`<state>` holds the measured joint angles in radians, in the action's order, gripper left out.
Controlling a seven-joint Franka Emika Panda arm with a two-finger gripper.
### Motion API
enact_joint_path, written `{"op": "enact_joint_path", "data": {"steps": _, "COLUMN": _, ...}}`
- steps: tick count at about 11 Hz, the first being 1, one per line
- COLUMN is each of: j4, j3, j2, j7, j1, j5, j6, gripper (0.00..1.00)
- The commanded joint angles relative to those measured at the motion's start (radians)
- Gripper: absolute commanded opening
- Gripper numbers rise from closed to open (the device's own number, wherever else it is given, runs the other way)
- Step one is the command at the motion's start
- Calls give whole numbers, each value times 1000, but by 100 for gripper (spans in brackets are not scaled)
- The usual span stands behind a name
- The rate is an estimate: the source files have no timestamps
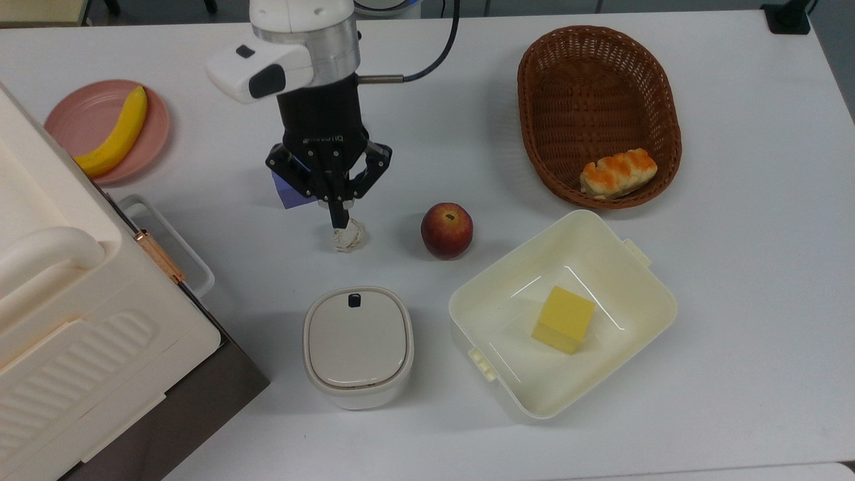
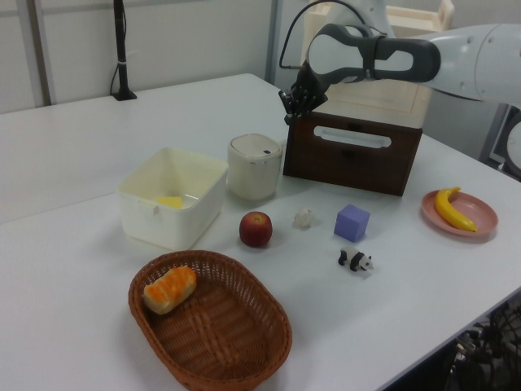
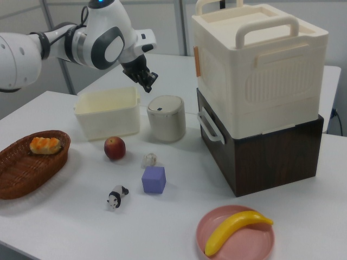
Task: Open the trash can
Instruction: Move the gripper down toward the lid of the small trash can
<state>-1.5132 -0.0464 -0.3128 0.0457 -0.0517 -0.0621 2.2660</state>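
Note:
The trash can [image 1: 357, 347] is a small cream-white bin with a flat greyish lid, which lies flat and down, and a black button [image 1: 354, 300]. It stands on the white table between the big box and the pale tub. My gripper [image 1: 340, 218] is shut with nothing in it. In the top view it points down over a crumpled paper ball [image 1: 349, 236], short of the can. In the left view the gripper [image 2: 287, 116] hangs above and to the right of the trash can [image 2: 254, 166]. From the right view, the gripper [image 3: 148, 84] is up and left of the can [image 3: 166, 118].
A red apple [image 1: 446, 230] and a pale-yellow tub [image 1: 641, 280] holding a yellow block [image 1: 563, 319] lie beside the can. A cream ribbed box [image 1: 60, 300] stands at the top view's left. A purple cube [image 2: 352, 222], toy panda [image 2: 356, 261], basket [image 1: 599, 53] and banana plate [image 1: 80, 107] sit farther off.

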Motion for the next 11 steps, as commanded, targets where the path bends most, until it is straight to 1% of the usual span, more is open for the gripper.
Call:
{"op": "enact_joint_path", "data": {"steps": 1, "j4": 45, "j3": -6, "j2": -52, "j7": 6, "j1": -2, "j5": -4, "j6": 35, "gripper": 0}}
{"op": "enact_joint_path", "data": {"steps": 5, "j4": 88, "j3": -4, "j2": -98, "j7": 2, "j1": -2, "j5": -1, "j6": 38, "gripper": 0}}
{"op": "enact_joint_path", "data": {"steps": 7, "j4": 88, "j3": -4, "j2": -106, "j7": 0, "j1": -2, "j5": 11, "j6": 41, "gripper": 0}}
{"op": "enact_joint_path", "data": {"steps": 9, "j4": 88, "j3": -4, "j2": -130, "j7": 2, "j1": 10, "j5": 18, "j6": 91, "gripper": 0}}
{"op": "enact_joint_path", "data": {"steps": 11, "j4": 99, "j3": -3, "j2": -150, "j7": 2, "j1": 15, "j5": 25, "j6": 96, "gripper": 0}}
